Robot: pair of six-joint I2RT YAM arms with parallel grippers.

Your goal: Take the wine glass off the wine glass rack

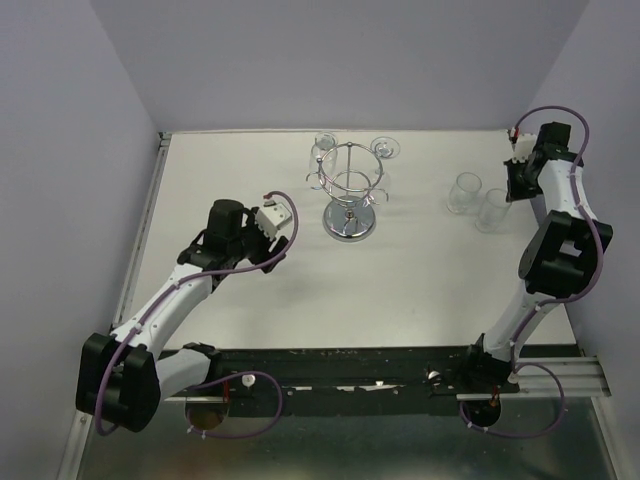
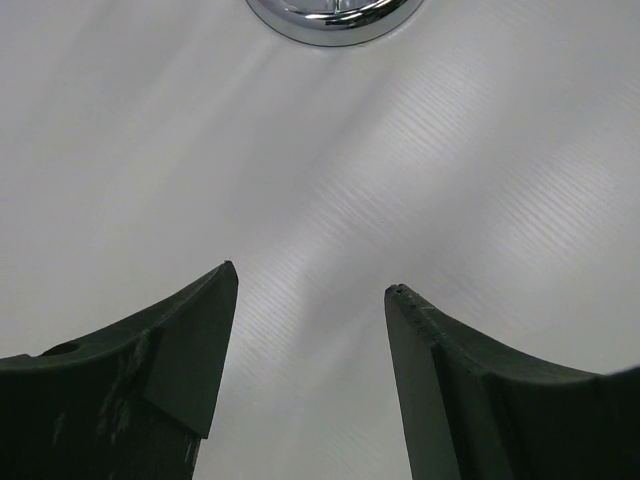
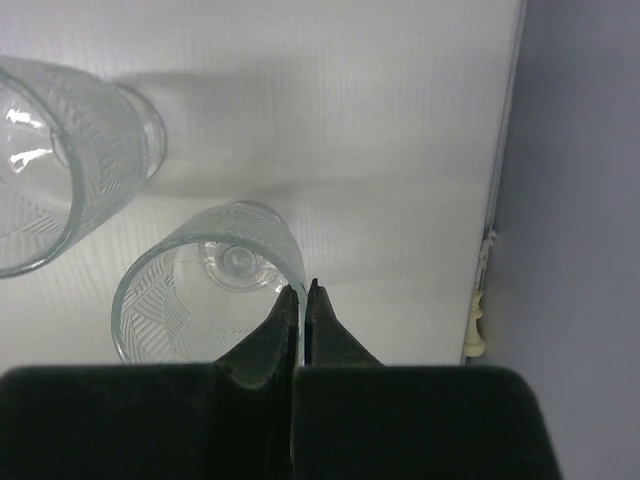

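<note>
Pinching the rim of a wine glass [image 3: 180, 300] near the desk's [image 1: 420, 280] right edge is the right gripper [image 3: 302, 288]; the left gripper [image 2: 310, 282] is hovering spread.

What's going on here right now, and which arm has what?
The right pincer is shut on the rim of a wine glass standing on the table beside a second glass, right of the wine glass rack. The left pincer is open and empty, low over the table short of the rack's base. Two hanging glasses show on the rack's far side.
</note>
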